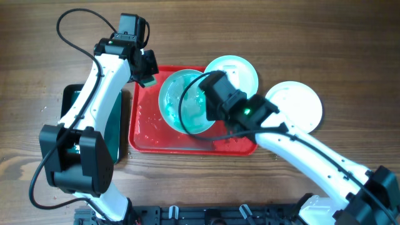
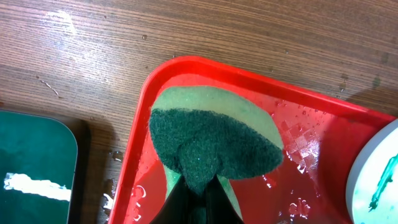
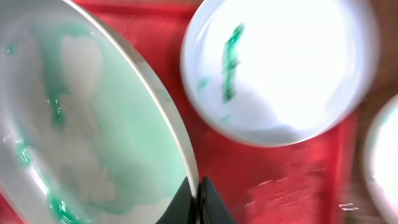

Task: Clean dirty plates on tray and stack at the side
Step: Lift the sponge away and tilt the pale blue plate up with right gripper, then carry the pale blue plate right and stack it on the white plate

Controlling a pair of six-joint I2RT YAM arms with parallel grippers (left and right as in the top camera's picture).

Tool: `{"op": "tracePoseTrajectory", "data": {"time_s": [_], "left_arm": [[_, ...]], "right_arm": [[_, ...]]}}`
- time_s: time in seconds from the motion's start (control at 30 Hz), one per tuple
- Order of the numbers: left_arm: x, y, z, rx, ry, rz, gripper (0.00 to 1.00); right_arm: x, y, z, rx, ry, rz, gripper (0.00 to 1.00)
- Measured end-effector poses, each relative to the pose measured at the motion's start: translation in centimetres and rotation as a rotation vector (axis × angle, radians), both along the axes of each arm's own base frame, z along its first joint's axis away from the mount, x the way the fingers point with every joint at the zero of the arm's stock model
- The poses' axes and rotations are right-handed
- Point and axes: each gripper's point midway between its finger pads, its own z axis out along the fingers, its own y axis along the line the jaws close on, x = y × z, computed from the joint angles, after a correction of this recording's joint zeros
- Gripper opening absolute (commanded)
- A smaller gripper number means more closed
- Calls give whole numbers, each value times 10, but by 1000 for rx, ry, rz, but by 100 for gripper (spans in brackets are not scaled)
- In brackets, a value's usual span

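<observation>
A red tray (image 1: 147, 134) lies mid-table. My right gripper (image 1: 209, 103) is shut on the rim of a pale turquoise plate (image 1: 184, 103) with teal smears and holds it tilted over the tray; the wrist view shows the rim (image 3: 180, 155) between the fingers (image 3: 199, 193). A second turquoise plate (image 1: 234, 70) with a teal smear sits at the tray's back right, seen also in the right wrist view (image 3: 280, 68). A white plate (image 1: 297, 103) rests on the table right of the tray. My left gripper (image 1: 147, 75) is shut on a green sponge (image 2: 211, 137) over the tray's back left corner (image 2: 155, 81).
A black basin with a green inside (image 1: 75, 103) stands left of the tray, partly under my left arm; it shows in the left wrist view (image 2: 31, 162). Water drops lie on the tray floor (image 2: 298, 143) and on the wood near it.
</observation>
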Motion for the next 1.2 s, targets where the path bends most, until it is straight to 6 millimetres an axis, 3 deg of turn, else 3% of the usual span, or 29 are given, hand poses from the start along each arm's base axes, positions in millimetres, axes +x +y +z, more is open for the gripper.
{"op": "tracePoseTrajectory", "data": {"time_s": [0.23, 0.3, 0.57, 0.7, 0.87, 0.97, 1.07, 1.2], "left_arm": [[0, 0, 0, 0, 0, 0, 4], [0, 0, 0, 0, 0, 0, 4], [0, 0, 0, 0, 0, 0, 4], [0, 0, 0, 0, 0, 0, 4], [0, 0, 0, 0, 0, 0, 4], [0, 0, 0, 0, 1, 0, 4], [0, 0, 0, 0, 0, 0, 4], [0, 0, 0, -1, 0, 0, 4]], "right_arm": [[-9, 3, 53, -451, -425, 79, 4], [-8, 10, 79, -567, -557, 106, 4], [-10, 24, 144, -812, -792, 91, 4], [-10, 18, 157, -890, -807, 61, 4], [-11, 14, 157, -889, -809, 35, 4], [-13, 13, 143, -861, -784, 60, 4], [-21, 21, 93, -743, -643, 220, 4], [-29, 37, 39, -361, -376, 226, 4]]}}
